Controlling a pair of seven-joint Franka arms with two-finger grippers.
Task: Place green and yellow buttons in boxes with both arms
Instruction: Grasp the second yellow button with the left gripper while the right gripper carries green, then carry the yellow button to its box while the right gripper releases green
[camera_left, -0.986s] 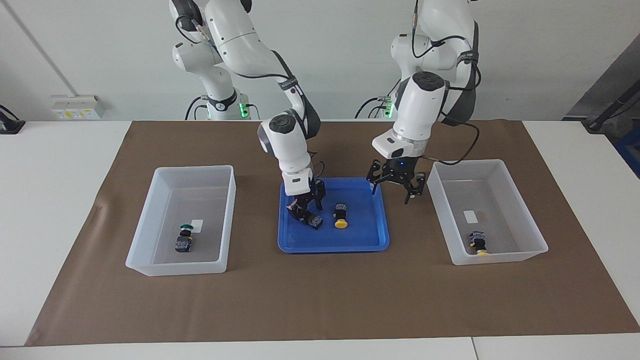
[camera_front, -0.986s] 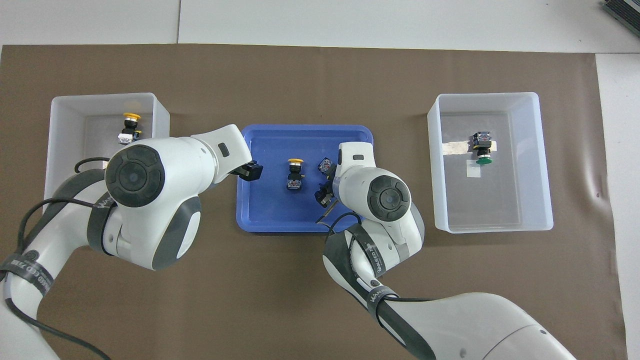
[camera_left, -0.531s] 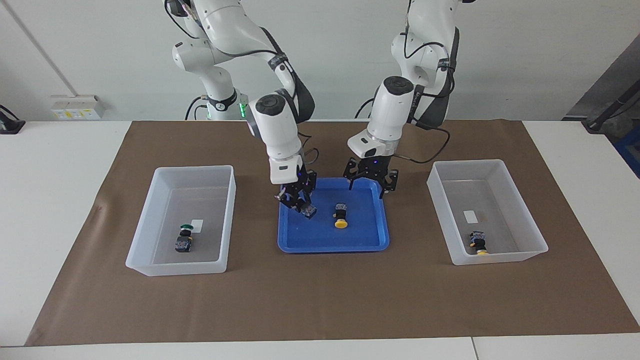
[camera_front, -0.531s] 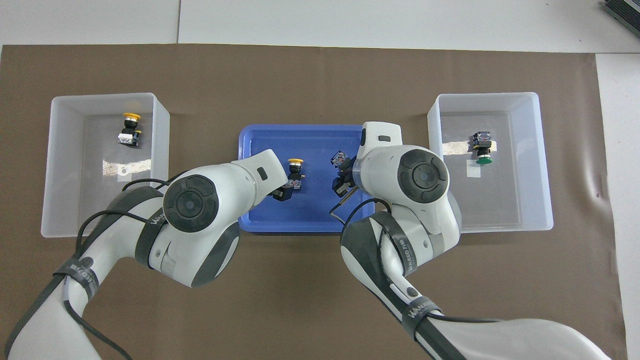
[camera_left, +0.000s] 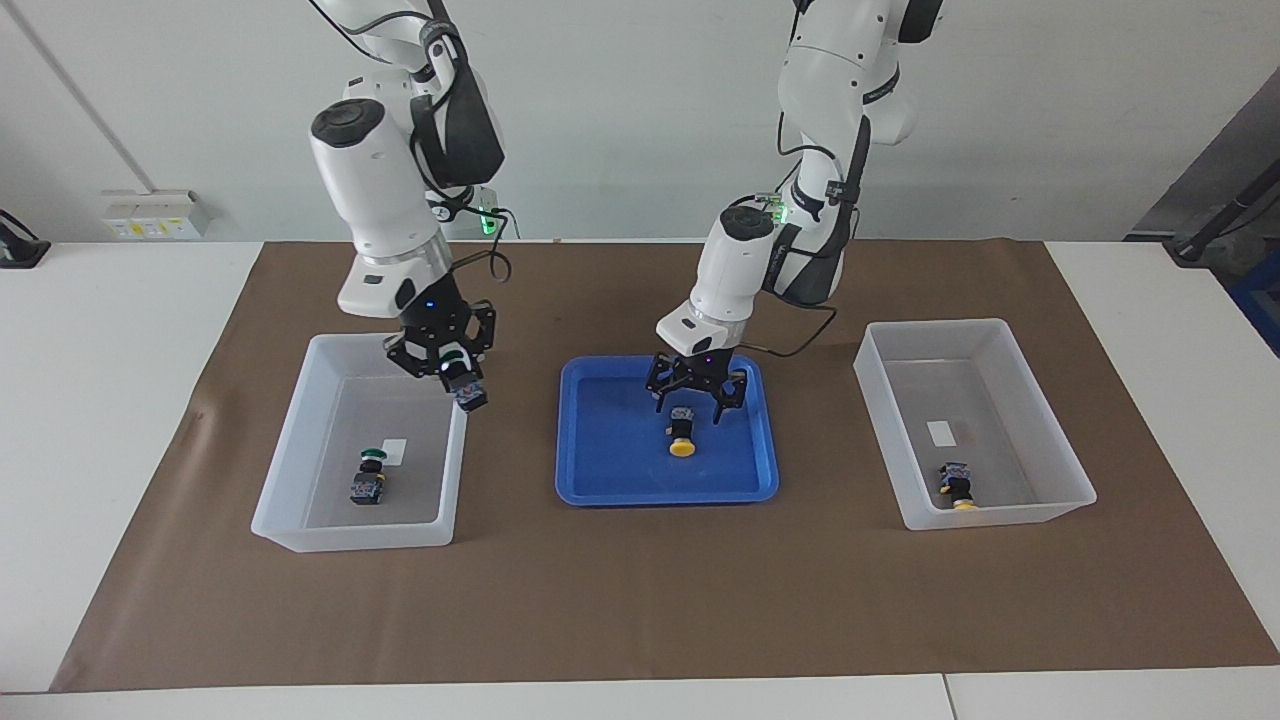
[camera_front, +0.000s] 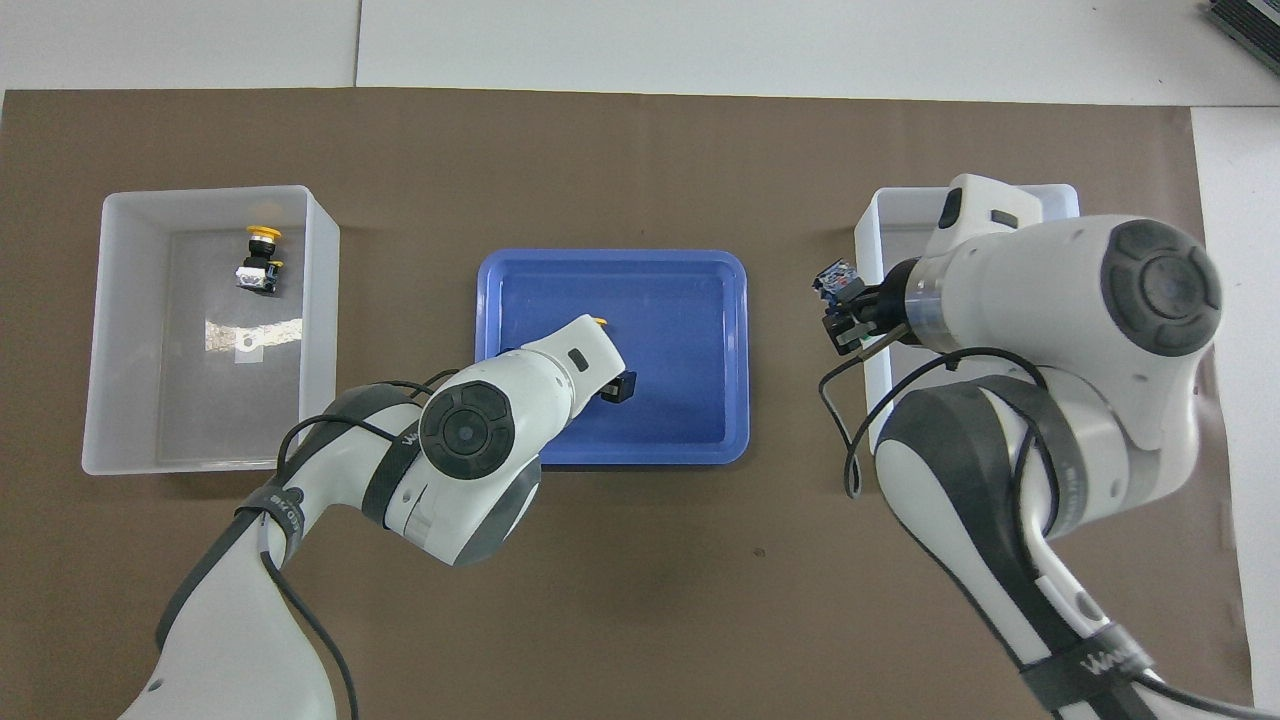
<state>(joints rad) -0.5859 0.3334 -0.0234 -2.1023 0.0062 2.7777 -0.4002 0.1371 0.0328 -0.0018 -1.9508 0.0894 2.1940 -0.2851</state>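
Observation:
My right gripper (camera_left: 455, 368) (camera_front: 845, 300) is shut on a green button (camera_left: 470, 394) (camera_front: 835, 280), held in the air over the tray-side wall of the box (camera_left: 300, 440) (camera_front: 1060, 195) at the right arm's end. Another green button (camera_left: 370, 475) lies in that box. My left gripper (camera_left: 697, 398) is open and low in the blue tray (camera_left: 600, 490) (camera_front: 700, 440), its fingers on either side of a yellow button (camera_left: 682, 435) (camera_front: 600, 321). The box (camera_left: 880, 420) (camera_front: 215, 195) at the left arm's end holds a second yellow button (camera_left: 955, 485) (camera_front: 258, 260).
A brown mat (camera_left: 640, 600) (camera_front: 620, 150) covers the table under the tray and both boxes. White tabletop (camera_left: 110, 330) shows at both ends. A grey socket box (camera_left: 150, 215) sits on the wall near the right arm's base.
The right gripper has lifted the green button out of the tray and carried it to the box at its end. The left gripper has swung over the tray and dropped around the yellow button.

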